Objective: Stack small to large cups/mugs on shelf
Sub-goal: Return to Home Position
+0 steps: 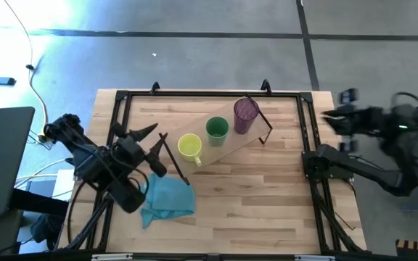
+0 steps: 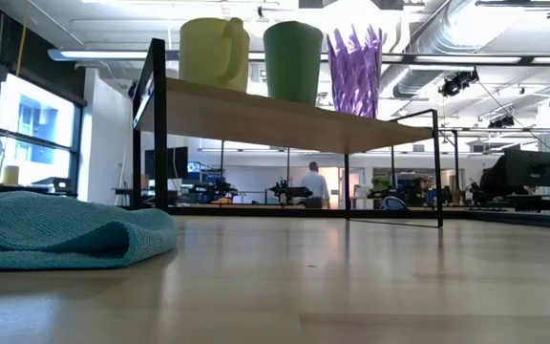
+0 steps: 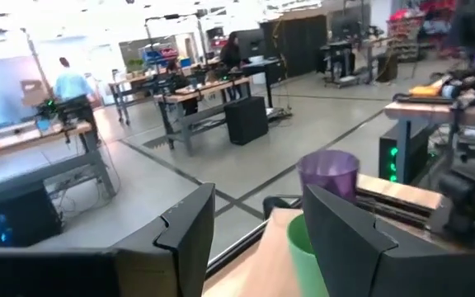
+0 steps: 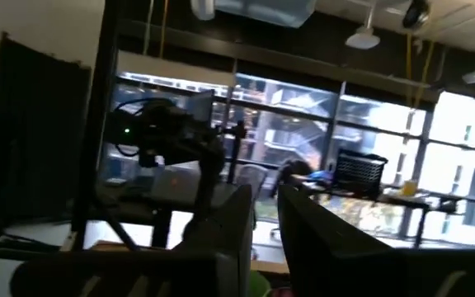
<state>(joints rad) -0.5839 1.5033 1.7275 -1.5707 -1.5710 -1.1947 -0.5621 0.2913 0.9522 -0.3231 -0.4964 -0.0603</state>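
Mug [image 1: 189,146], cup [image 1: 217,128], tumbler [image 1: 245,114]: three on one shelf [image 1: 231,143].

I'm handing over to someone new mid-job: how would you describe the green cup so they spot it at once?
On the wooden tabletop stands a long light-wood shelf on thin black legs, with three vessels in a row on top. The green cup is the middle one, between the yellow mug and the purple tumbler: plain opaque green, smooth-sided, no handle.
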